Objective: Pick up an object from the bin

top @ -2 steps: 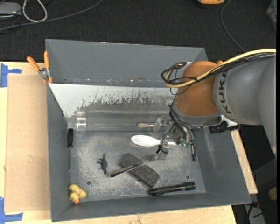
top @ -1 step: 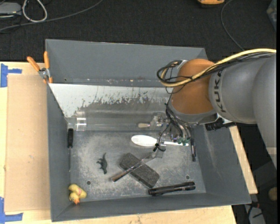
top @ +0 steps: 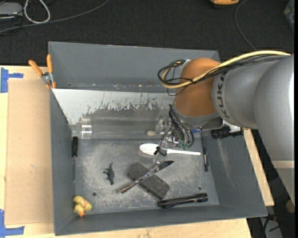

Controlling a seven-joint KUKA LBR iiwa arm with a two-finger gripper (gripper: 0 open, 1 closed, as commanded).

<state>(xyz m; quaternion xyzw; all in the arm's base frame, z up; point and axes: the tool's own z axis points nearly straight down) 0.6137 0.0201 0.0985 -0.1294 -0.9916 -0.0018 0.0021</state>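
The white spoon (top: 148, 149) lies in the bin (top: 139, 90) somewhat right of the middle. Its long axis runs left to right, with the bowl pointing left and the handle right. My pincer (top: 165, 147) sits directly above it and hides where bowl meets handle. I cannot tell whether my pincer is apart or together. Just nearer, a metal tool (top: 146, 175) crosses a dark grey block (top: 154, 183).

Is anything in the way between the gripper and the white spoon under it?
Nothing visible. The gripper hangs right over the white spoon, which lies uncovered on the bin floor. The clear tube lies behind it and the dark grey block in front, both apart.
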